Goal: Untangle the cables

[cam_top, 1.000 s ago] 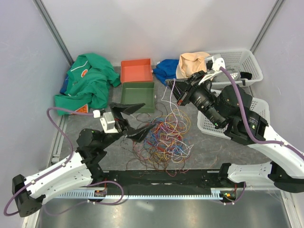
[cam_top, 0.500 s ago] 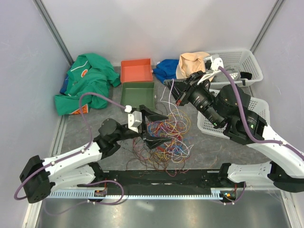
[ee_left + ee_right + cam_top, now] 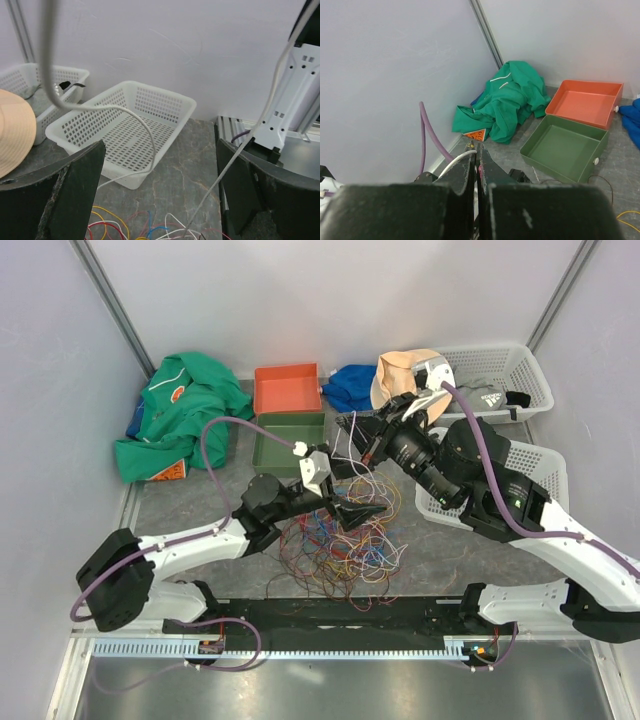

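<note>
The cables (image 3: 345,538) lie in a tangled heap of red, orange, yellow, white, blue and purple strands in the middle of the table. My left gripper (image 3: 352,490) is open high above the heap's far part, holding nothing. In the left wrist view it (image 3: 161,150) has its jaws wide apart, with coloured strands (image 3: 125,230) below and two white cables (image 3: 250,135) running up through the gap. My right gripper (image 3: 349,431) is shut on a white cable (image 3: 462,159) and holds it up behind the heap. Its jaws (image 3: 476,150) are pressed together.
A green tray (image 3: 288,443) and an orange tray (image 3: 286,388) stand behind the heap. Green cloth (image 3: 180,415) lies at the back left. A white basket (image 3: 525,475) is at the right, another (image 3: 500,375) behind it, with a tan hat (image 3: 405,370) and blue cloth (image 3: 350,385).
My left arm has swung from the left side to over the heap, its gripper still open. My right gripper has shifted slightly left and to the front, still shut on the white cable.
</note>
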